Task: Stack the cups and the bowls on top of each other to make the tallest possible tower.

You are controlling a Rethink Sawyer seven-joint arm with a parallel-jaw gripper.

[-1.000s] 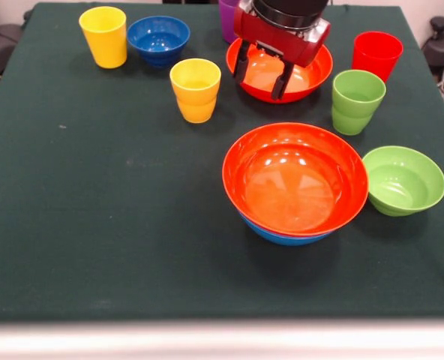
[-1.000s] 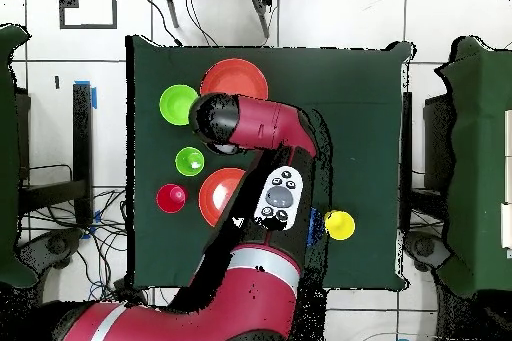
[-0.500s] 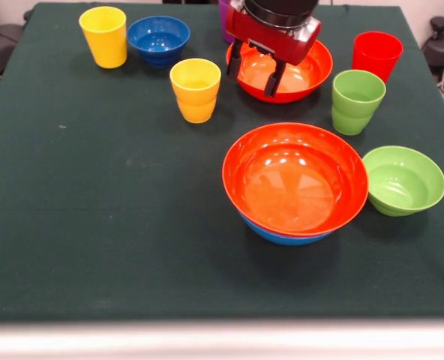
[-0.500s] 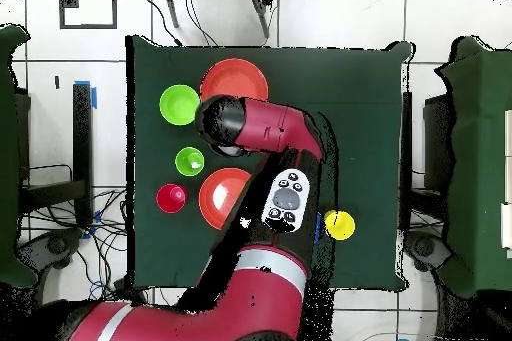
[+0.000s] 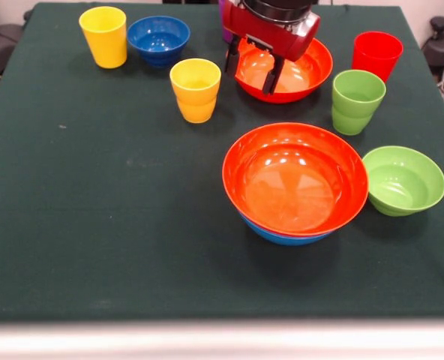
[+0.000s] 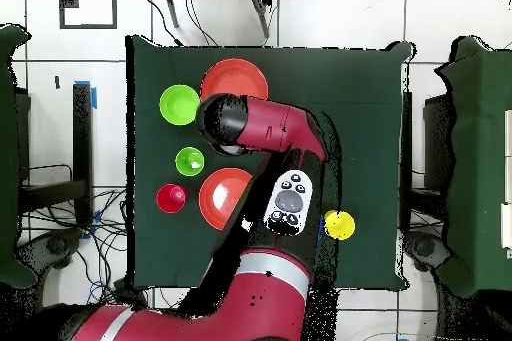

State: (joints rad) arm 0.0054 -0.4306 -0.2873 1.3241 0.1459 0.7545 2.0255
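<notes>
My gripper [image 5: 250, 69] hangs open and empty high over the table in front of the far orange-red bowl [image 5: 306, 75]. To its left stands the yellow-orange cup [image 5: 196, 90]. A second orange-red bowl [image 5: 293, 184] sits nested in the light blue bowl [image 5: 286, 237] in the middle of the table. The red cup [image 5: 377, 52], lime green cup [image 5: 356, 101] and lime green bowl [image 5: 403, 180] stand on the right. At the far left are the yellow cup [image 5: 103, 36] and dark blue bowl [image 5: 159, 37]. The purple cup [image 5: 225, 19] is mostly hidden behind the gripper.
In the overhead view the arm [image 6: 270, 132] covers the middle of the table and hides the gripper. The green bowl [image 6: 179, 104], green cup [image 6: 189, 161], red cup [image 6: 171, 197] and yellow cup [image 6: 339, 224] show around it. Dark green cloth [image 5: 102, 210] covers the table.
The gripper has shifted slightly left in the front view. It stays open. No cup or bowl has moved.
</notes>
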